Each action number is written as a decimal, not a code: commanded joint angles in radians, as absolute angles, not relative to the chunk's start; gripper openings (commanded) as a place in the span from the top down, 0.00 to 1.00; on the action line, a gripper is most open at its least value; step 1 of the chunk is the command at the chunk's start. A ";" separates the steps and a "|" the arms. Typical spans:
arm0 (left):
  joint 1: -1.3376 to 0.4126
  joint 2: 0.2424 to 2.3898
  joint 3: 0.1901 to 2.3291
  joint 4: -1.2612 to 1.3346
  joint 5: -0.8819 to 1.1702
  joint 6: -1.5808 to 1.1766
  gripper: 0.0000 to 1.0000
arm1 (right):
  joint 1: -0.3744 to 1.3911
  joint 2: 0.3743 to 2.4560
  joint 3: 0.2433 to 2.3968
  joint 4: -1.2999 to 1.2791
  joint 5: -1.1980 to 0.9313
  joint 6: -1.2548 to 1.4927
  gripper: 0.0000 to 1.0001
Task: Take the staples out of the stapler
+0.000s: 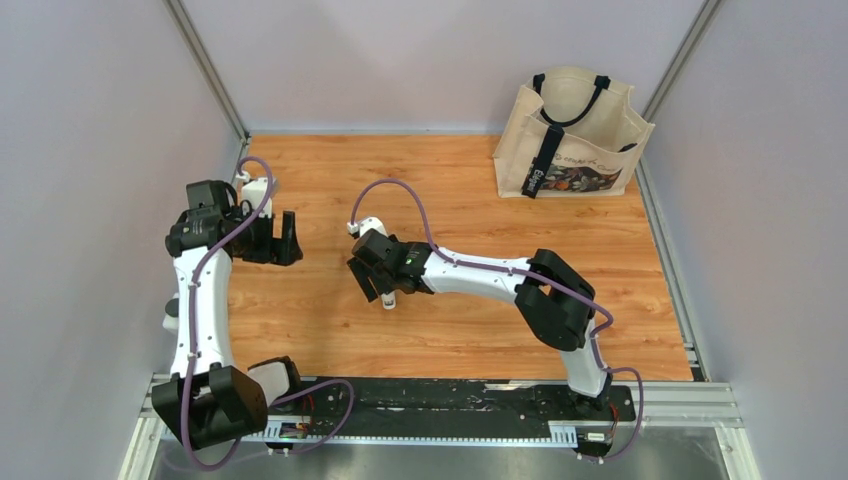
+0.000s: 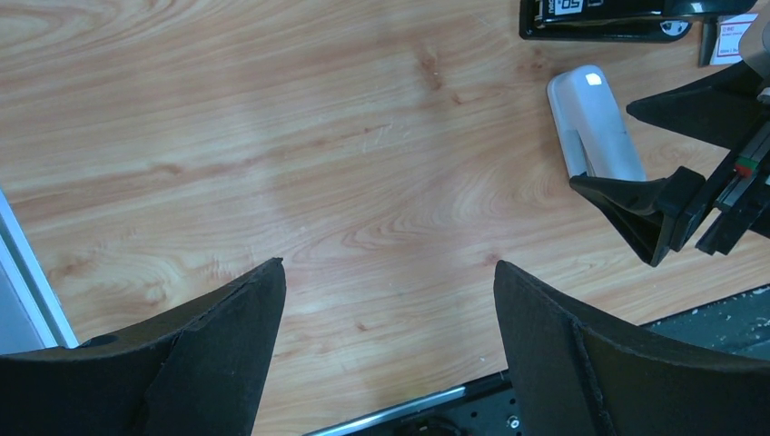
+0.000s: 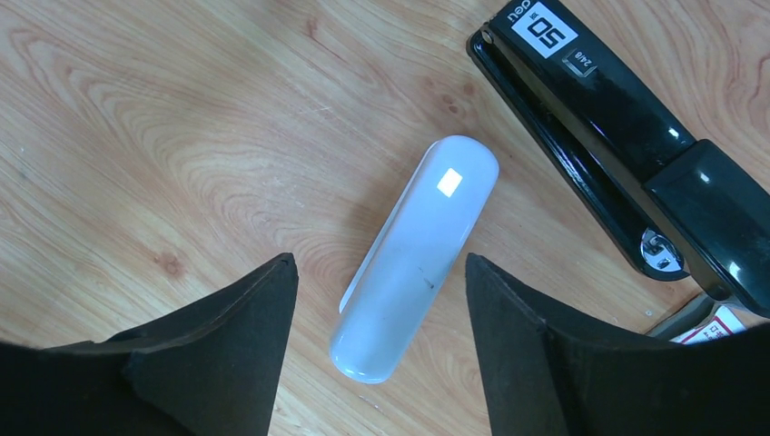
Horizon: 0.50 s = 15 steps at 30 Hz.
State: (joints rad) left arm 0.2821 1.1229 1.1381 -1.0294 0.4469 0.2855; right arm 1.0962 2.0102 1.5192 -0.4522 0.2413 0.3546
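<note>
A white stapler (image 3: 418, 259) lies shut and flat on the wooden table. My right gripper (image 3: 380, 261) is open just above it, one finger on each side of its near end, not touching. A larger black stapler (image 3: 626, 145) lies beside it, also shut. In the left wrist view the white stapler (image 2: 595, 123), the black stapler (image 2: 608, 18) and the right gripper's fingers (image 2: 654, 204) show at the upper right. My left gripper (image 2: 389, 265) is open and empty over bare wood, left of the staplers. In the top view the right gripper (image 1: 375, 283) covers both staplers. No staples show.
A small pink-and-white flat box (image 3: 717, 324) lies next to the black stapler's rear end. A beige tote bag (image 1: 572, 135) stands at the back right corner. The left gripper (image 1: 285, 240) hangs near the left wall. Black base rail (image 1: 450, 395) along the near edge.
</note>
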 commanded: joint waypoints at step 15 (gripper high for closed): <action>0.279 1.120 1.106 -1.048 0.474 0.365 0.07 | 1.094 2.003 1.490 -0.496 0.212 0.445 0.46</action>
